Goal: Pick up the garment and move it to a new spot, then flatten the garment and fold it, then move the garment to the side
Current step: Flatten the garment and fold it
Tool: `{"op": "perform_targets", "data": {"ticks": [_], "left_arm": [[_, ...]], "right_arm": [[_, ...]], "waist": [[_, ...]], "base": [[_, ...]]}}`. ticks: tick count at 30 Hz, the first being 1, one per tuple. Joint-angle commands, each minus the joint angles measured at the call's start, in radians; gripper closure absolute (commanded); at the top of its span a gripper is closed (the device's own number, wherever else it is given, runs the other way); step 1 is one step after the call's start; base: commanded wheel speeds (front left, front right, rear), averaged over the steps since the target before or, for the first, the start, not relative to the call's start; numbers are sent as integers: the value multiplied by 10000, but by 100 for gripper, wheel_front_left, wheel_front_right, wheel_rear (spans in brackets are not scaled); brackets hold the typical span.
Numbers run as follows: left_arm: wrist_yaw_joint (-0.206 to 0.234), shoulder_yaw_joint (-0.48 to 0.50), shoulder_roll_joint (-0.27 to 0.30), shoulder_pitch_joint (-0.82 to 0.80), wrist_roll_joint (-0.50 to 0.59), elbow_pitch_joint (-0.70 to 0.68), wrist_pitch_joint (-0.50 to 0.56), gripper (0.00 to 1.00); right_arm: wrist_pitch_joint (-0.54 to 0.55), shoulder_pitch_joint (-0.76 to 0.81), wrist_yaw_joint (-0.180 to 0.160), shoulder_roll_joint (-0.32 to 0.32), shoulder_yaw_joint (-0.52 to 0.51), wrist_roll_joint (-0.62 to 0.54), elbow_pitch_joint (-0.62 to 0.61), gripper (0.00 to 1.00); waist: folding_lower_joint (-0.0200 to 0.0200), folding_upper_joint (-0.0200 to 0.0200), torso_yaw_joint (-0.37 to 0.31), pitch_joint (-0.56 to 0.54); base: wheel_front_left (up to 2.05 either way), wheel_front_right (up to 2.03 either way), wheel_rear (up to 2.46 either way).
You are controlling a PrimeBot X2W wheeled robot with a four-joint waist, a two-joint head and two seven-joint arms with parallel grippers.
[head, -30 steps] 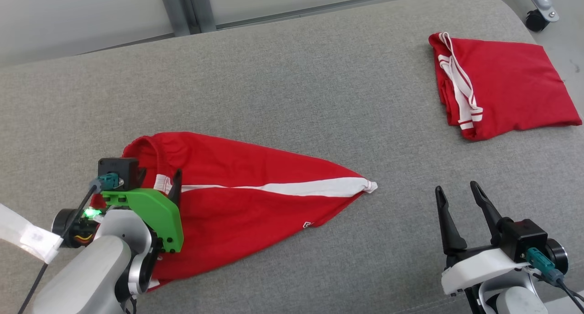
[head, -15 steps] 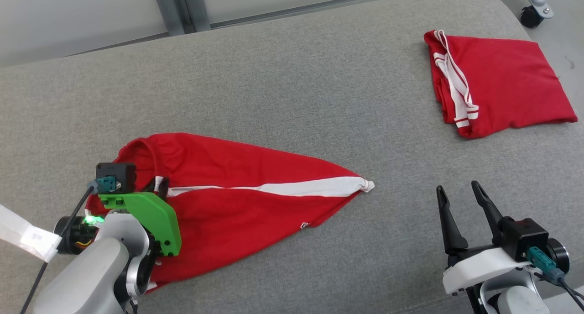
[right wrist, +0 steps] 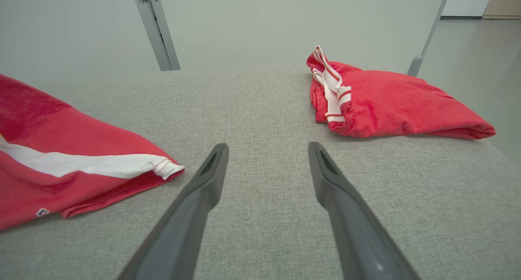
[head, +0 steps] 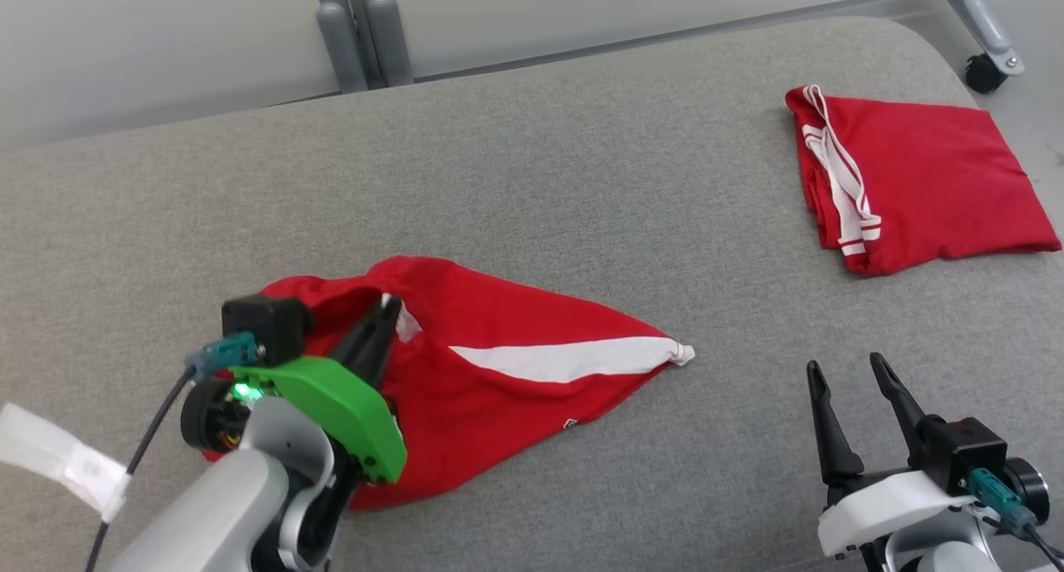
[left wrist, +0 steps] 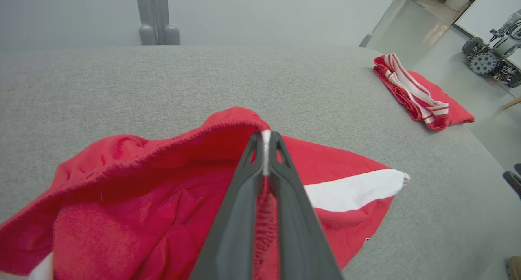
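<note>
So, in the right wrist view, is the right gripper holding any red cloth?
No, the right gripper is open above the grey cushion, with no cloth between its two dark fingers.

Red, white-striped garment point(head: 499, 364); grey table point(head: 582, 181)

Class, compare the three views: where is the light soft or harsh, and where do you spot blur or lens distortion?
Head view: soft, even light, faint shadow under the garment. Left wrist view: glare on the shiny floor; left fingers loom large. Right wrist view: right fingers widen toward the bottom; folded garment is crisp.
</note>
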Motion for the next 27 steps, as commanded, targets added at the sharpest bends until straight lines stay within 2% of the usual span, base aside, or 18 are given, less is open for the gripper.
{"op": "perform_targets", "data": {"ticks": [1, 5, 9, 12, 16, 18, 20, 21, 22, 23, 27], "left_arm": [[-56, 24, 97, 461, -264, -480, -77, 100], [-60, -81, 447, 1714, -784, -1962, -47, 100], [-41, -3, 815, 3238, -1573, -2639, -199, 100], [-38, -117, 990, 4215, -2034, -2324, -267, 100], [-291, -255, 815, 4952, -2523, -1524, -314, 100], [-568, -287, 557, 5157, -2835, -1239, -336, 100], [-764, -315, 545, 5268, -2927, -916, -336, 100], [-870, -267, 451, 5294, -3022, -766, -409, 95], [-939, -209, 373, 5307, -3088, -653, -493, 62], [-970, -228, 384, 5278, -3001, -494, -557, 0], [-1248, -9, 375, 5263, -3117, -469, -849, 0]], "right_arm": [[1, 203, -7, -45, -64, -34, 8, 0], [1, 474, -7, -33, -180, -45, -24, 0], [1, 629, -7, -25, -202, -45, -23, 0], [1, 704, -7, -48, -174, -32, -29, 0], [1, 712, -9, -92, -117, -39, 2, 0], [1, 717, -7, -120, -139, -32, -9, 0], [1, 715, -9, -155, -95, -30, -10, 0], [1, 717, -7, -158, -99, -21, -9, 0], [1, 720, -7, -164, -106, -13, -12, 0], [1, 716, -7, -179, -99, -6, -9, 0], [1, 649, -7, -205, -40, 17, 27, 0]], "waist": [[0, 0, 186, -258], [0, 0, 442, -536], [0, 0, 653, -708], [0, 0, 817, -758], [0, 0, 1006, -805], [0, 0, 1101, -814], [0, 0, 1146, -819], [0, 0, 1182, -817], [0, 0, 1204, -816], [0, 0, 1216, -809], [0, 0, 1193, -777]], "base": [[0, 0, 0], [0, 0, 0], [0, 0, 0], [0, 0, 0], [0, 0, 0], [0, 0, 0], [0, 0, 0], [0, 0, 0], [0, 0, 0], [0, 0, 0], [0, 0, 0]]}}
